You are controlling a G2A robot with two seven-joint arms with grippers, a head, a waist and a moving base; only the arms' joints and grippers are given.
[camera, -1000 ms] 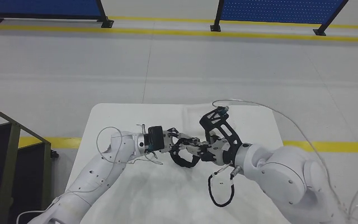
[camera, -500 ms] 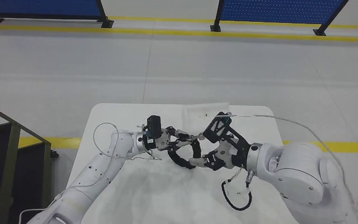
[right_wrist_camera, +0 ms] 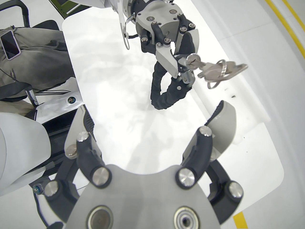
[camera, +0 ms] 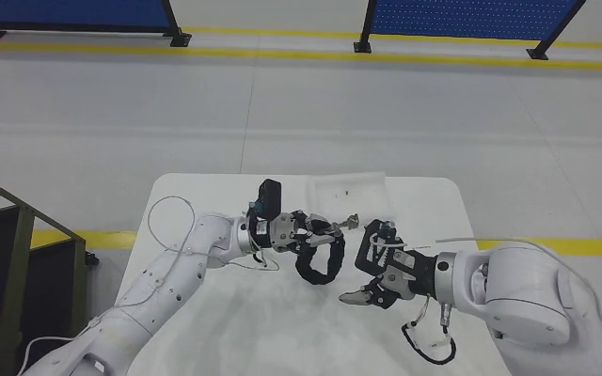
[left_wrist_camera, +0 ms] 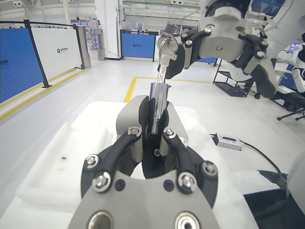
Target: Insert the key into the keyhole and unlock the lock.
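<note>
The left end effector (left_wrist_camera: pixel 156 114) is clamped on the lock (left_wrist_camera: pixel 159 101) by its chrome barrel, with the black cable (right_wrist_camera: pixel 164 96) looping beneath. Just beyond its fingertips the key (left_wrist_camera: pixel 166 48) sits in the keyhole (right_wrist_camera: pixel 191 60), and spare keys (right_wrist_camera: pixel 224 71) dangle off it. Farther off, the right end effector (right_wrist_camera: pixel 152 111) hangs spread and empty, apart from the key. Insertion looks done. Turning remains, which calls for gripping the key's head and twisting.

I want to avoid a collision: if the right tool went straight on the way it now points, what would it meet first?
Probably the lock's black cable loop, hanging under the left tool; the keys sit beside that line. Depth is unclear, so I cannot be sure.
</note>
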